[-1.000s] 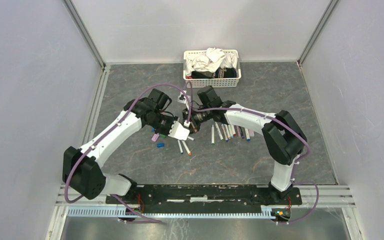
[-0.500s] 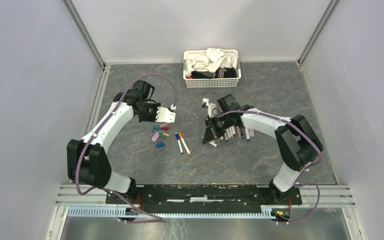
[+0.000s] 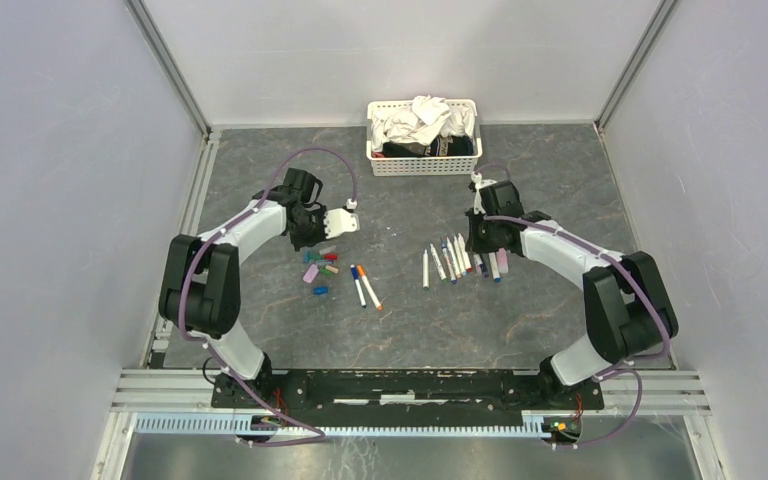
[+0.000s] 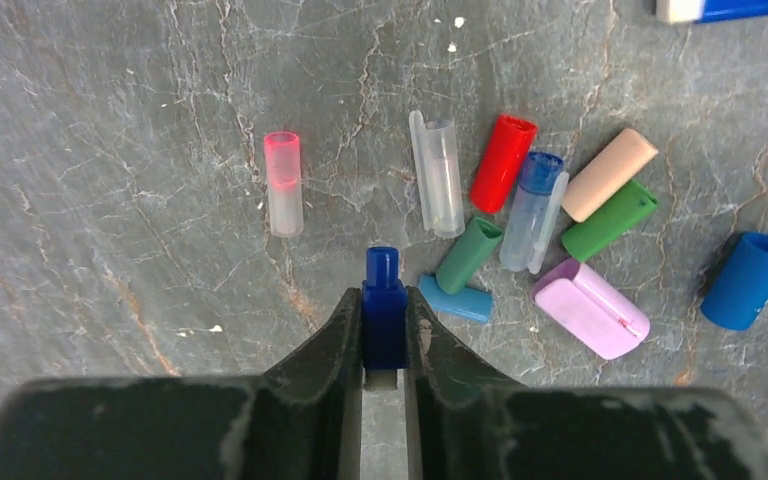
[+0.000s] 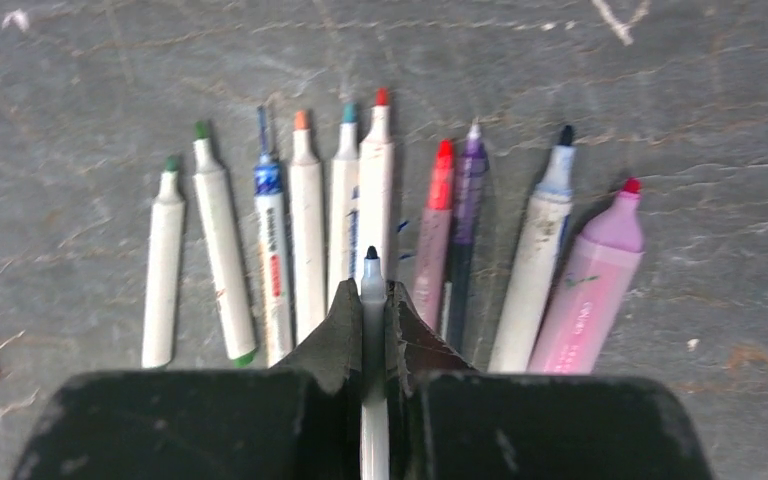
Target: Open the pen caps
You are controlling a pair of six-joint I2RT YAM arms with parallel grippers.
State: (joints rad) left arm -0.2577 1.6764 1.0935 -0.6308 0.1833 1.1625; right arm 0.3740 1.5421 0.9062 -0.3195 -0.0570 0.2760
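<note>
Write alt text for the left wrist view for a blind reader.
The left gripper pinches a dark blue pen cap over a grey marbled table, where loose caps, red, green, pink, blue and clear, lie clustered.

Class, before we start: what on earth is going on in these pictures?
Two robot arms are working through marker pens, taking off their caps. The left gripper is shut on a dark blue cap, over a pile of loose caps on the left side. The right gripper is shut on an uncapped pen, over a row of uncapped pens on the right side. Two more pens lie between the two groups.
</note>
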